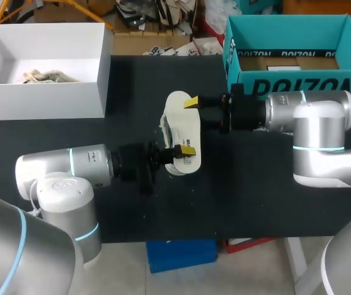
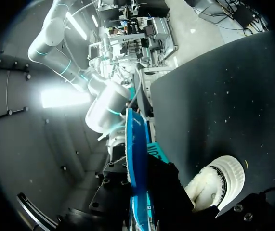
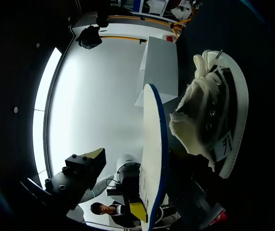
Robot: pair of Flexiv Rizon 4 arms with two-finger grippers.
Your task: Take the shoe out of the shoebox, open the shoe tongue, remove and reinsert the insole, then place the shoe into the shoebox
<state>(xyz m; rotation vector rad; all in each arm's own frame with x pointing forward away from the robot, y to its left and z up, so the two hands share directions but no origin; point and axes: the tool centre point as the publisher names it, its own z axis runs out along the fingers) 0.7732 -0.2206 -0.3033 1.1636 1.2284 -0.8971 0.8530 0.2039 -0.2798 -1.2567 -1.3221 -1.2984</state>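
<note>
At the centre of the black table (image 1: 255, 184), seen from above: a pale insole (image 1: 184, 126) held broad face up, hiding most of a white shoe (image 1: 164, 130) lying beneath it. Only a ragged strip of the shoe shown at the insole's 9 o'clock edge.

Left gripper (image 1: 184, 149) entering from 9 o'clock, clamped on the insole's 6 o'clock end, one yellow tip pressed onto the upper face. Right gripper (image 1: 192, 102) entering from 3 o'clock, spread wide around the 12 o'clock end, its upper yellow tip over the insole.

Teal shoebox (image 1: 298, 86) at 1 o'clock, open and well apart from the shoe. White box (image 1: 40, 101) at 10 o'clock with another pale shoe (image 1: 43, 77) inside.

From the left wrist, unlike from above: insole (image 2: 136, 159) seen edge-on, blue underside showing, running ahead between dark fingers. Shoe (image 2: 221, 180) resting on the table just beside them, fuzzy collar and opening in full sight.

From the right wrist: insole (image 3: 151, 154) again edge-on, cream face and blue rim. One of its own fingers (image 3: 91, 156) clearly apart from the cream face, a gap not readable from above. Shoe (image 3: 219, 115) on the insole's far side, standing on its sole, laces and white sole visible.
</note>
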